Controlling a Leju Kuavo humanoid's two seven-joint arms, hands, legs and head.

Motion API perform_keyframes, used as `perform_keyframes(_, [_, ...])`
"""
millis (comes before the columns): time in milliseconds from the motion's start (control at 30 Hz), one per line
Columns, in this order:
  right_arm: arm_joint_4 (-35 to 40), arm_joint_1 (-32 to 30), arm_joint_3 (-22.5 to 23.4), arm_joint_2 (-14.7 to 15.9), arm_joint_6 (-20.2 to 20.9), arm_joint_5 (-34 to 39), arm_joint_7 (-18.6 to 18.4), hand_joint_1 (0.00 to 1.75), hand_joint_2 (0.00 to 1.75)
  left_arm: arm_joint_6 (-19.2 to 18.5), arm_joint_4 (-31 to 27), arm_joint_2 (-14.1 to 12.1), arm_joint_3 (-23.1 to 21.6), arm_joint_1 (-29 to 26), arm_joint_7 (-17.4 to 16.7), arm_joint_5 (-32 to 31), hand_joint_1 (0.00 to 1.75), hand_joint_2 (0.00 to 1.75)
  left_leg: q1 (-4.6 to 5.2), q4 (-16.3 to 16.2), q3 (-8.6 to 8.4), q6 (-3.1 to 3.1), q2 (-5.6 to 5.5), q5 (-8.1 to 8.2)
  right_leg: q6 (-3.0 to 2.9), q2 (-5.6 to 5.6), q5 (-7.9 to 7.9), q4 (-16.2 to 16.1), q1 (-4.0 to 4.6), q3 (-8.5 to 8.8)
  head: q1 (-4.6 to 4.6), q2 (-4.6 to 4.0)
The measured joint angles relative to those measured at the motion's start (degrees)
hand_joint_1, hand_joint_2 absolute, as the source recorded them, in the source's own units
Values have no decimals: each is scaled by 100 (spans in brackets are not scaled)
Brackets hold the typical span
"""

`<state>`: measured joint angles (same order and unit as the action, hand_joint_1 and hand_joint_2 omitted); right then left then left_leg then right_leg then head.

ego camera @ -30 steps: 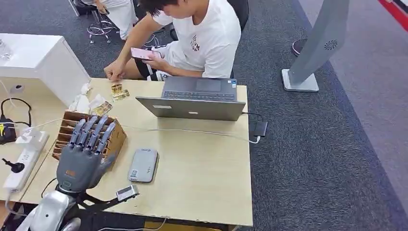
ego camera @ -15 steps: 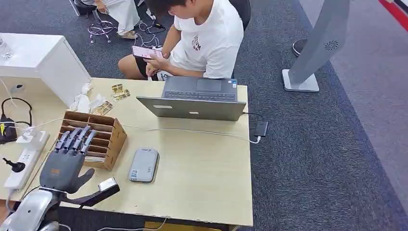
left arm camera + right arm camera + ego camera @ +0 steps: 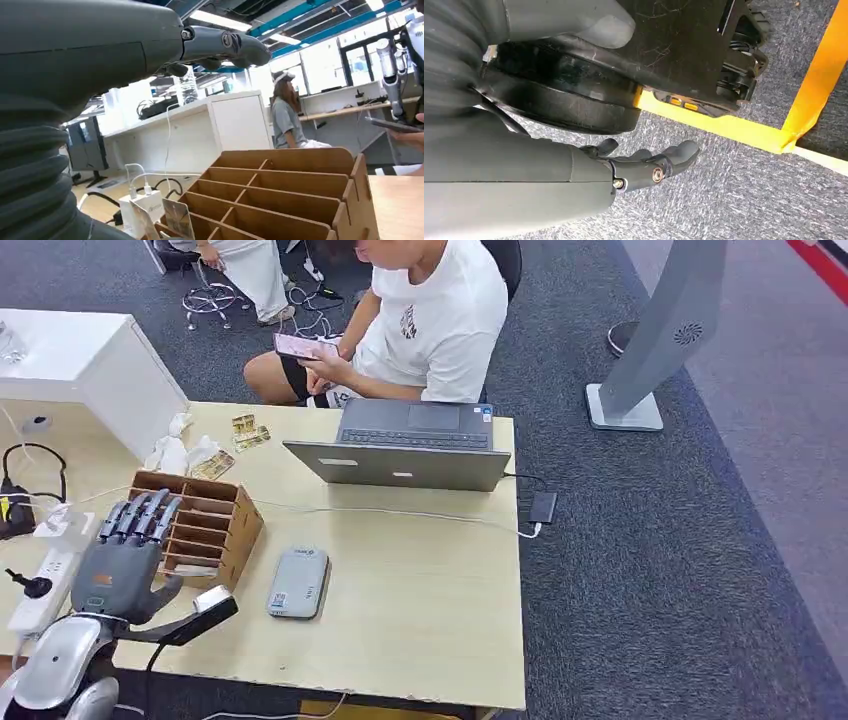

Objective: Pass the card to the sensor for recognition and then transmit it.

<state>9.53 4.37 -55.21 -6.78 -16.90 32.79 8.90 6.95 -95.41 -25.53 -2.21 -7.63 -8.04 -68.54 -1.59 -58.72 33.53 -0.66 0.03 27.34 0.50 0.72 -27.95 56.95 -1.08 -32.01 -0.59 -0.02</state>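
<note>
Here, the cards [image 3: 177, 218] stand upright in the near slots of the wooden card rack [image 3: 203, 527], and my left hand [image 3: 120, 555] holds nothing.

In my left wrist view, two cards poke up from the rack's nearest compartments, close by my hand; I cannot read what is printed on them. From my head, the rack sits at about ten o'clock on the table [image 3: 420, 580], and my left hand hovers at its nine o'clock edge, fingers [image 3: 140, 515] straight, held together and empty. The grey sensor [image 3: 298, 582] lies flat at the rack's four o'clock, near but apart. A laptop [image 3: 410, 445] stands at twelve o'clock, with a seated person [image 3: 430, 320] beyond it holding a phone [image 3: 298, 346]. My right hand [image 3: 644, 162] hangs over the carpet, fingers loosely extended, holding nothing.
</note>
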Motion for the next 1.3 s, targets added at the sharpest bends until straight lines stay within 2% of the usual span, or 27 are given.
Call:
perform_keyframes(300, [0, 9, -4, 0, 24, -13, -50, 0, 175, -85, 350, 48, 94, 160, 0, 101, 0, 175, 0, 0, 0, 0, 0, 0, 0, 0, 0, -1, 0, 0, 0, 2])
perform_keyframes(1300, [13, 29, -37, 0, 33, -109, -142, 0, 175, -341, 774, 192, 92, 190, -81, 0, 0, 175, 0, 0, 0, 0, 1, 0, 0, 1, 0, -1, 0, -2, 2, 2])
